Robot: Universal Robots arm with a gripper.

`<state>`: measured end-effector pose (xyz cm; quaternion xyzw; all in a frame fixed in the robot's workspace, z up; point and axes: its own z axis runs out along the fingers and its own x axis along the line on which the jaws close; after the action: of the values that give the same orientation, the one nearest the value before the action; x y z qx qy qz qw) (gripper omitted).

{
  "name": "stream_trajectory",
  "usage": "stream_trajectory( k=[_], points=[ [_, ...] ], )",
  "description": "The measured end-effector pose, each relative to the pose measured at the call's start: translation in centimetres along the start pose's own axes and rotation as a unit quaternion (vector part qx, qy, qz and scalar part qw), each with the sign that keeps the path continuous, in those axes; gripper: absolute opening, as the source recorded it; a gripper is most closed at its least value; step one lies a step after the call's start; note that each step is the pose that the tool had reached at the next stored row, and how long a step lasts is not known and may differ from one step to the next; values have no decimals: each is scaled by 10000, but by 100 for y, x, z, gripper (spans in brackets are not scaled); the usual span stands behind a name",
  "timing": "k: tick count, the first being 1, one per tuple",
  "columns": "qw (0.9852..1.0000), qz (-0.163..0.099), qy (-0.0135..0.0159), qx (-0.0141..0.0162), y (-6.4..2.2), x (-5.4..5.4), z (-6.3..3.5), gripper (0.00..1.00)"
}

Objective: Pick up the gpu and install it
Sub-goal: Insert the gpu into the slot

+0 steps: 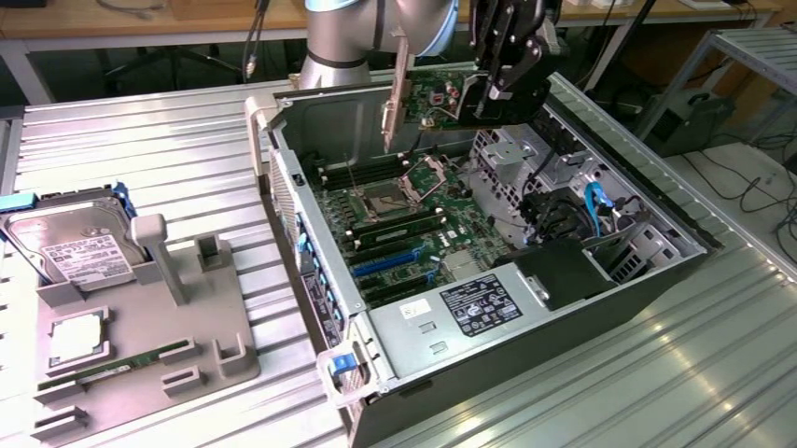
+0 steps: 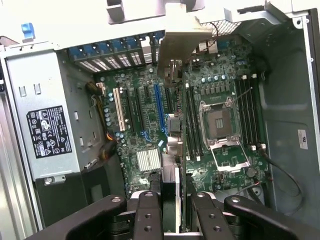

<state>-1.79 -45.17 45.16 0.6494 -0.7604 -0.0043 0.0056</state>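
Observation:
My gripper (image 1: 488,101) hangs over the far end of the open computer case (image 1: 648,280), shut on the gpu (image 1: 434,93). The dark green card is held upright on its edge, with its silvery bracket (image 1: 398,98) pointing down toward the motherboard (image 1: 398,219). In the wrist view the gpu (image 2: 175,150) shows edge-on between my fingers (image 2: 149,215), and its bracket (image 2: 180,45) sits at the far end. It hovers above the board beside the blue expansion slot (image 2: 159,107) and the empty processor socket (image 2: 220,122).
A power supply (image 1: 480,303) and drive cage with blue cables (image 1: 595,210) fill the case's near end. On the exterior view's left a grey fixture (image 1: 149,345) holds a hard drive (image 1: 77,245), a memory stick (image 1: 112,367) and a processor chip (image 1: 75,338).

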Motion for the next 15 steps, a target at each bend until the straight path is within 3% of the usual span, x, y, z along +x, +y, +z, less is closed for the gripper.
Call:
stream_trajectory(
  k=[8, 15],
  points=[
    [9988, -493, 7, 1, 0, 2, 2, 28],
    [9964, -843, 12, 3, -1, 4, 4, 28]
  ],
)
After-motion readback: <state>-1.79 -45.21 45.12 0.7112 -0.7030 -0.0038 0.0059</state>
